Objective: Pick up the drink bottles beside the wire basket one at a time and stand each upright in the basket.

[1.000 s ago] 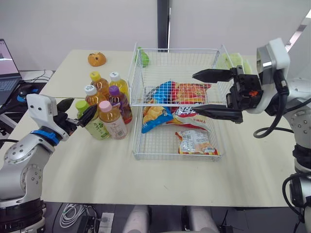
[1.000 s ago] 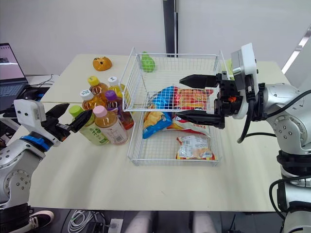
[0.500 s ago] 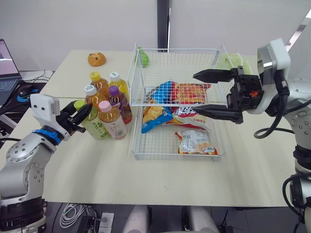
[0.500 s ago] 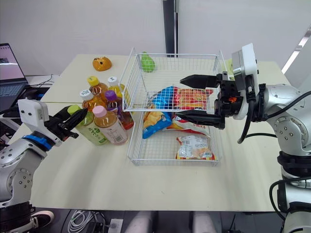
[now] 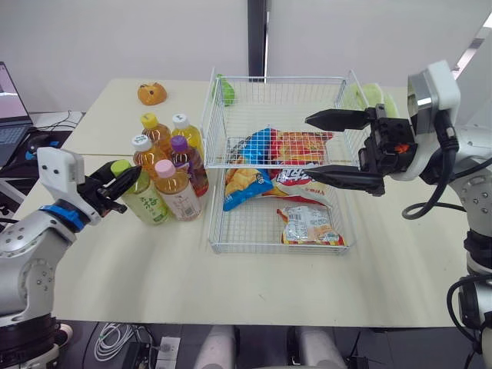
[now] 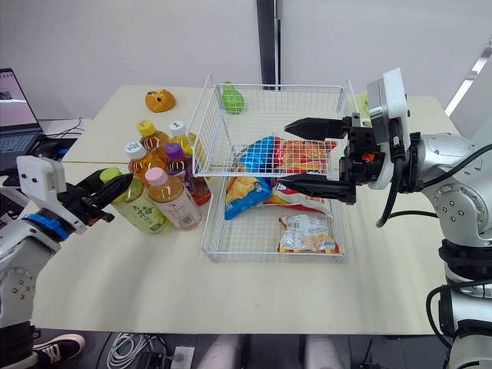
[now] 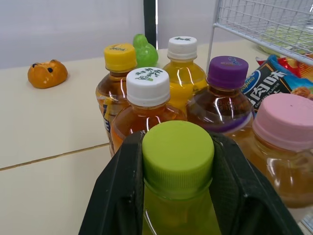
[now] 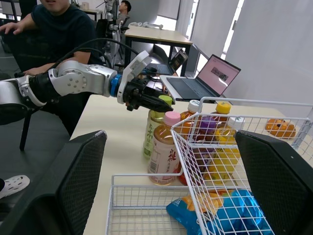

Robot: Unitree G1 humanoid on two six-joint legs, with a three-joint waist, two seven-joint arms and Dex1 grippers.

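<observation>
Head views: left hand (image 5: 123, 178) clamped on the neck of the green-capped bottle (image 5: 144, 204), standing on the desk (image 5: 254, 284) beside the wire basket (image 5: 213, 247); right hand (image 5: 307, 147) spread wide above the basket.
Left wrist view: fingers (image 7: 120, 193) pressed against both sides of the neck.
Right wrist view: fingers (image 8: 73, 178) wide apart.

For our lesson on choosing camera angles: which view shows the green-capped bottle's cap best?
The left wrist view: the green-capped bottle sits close up, the left end effector hugging its cap. The eye views show it small, partly behind that end effector; the right wrist view shows it distant, beyond the wire basket.
</observation>
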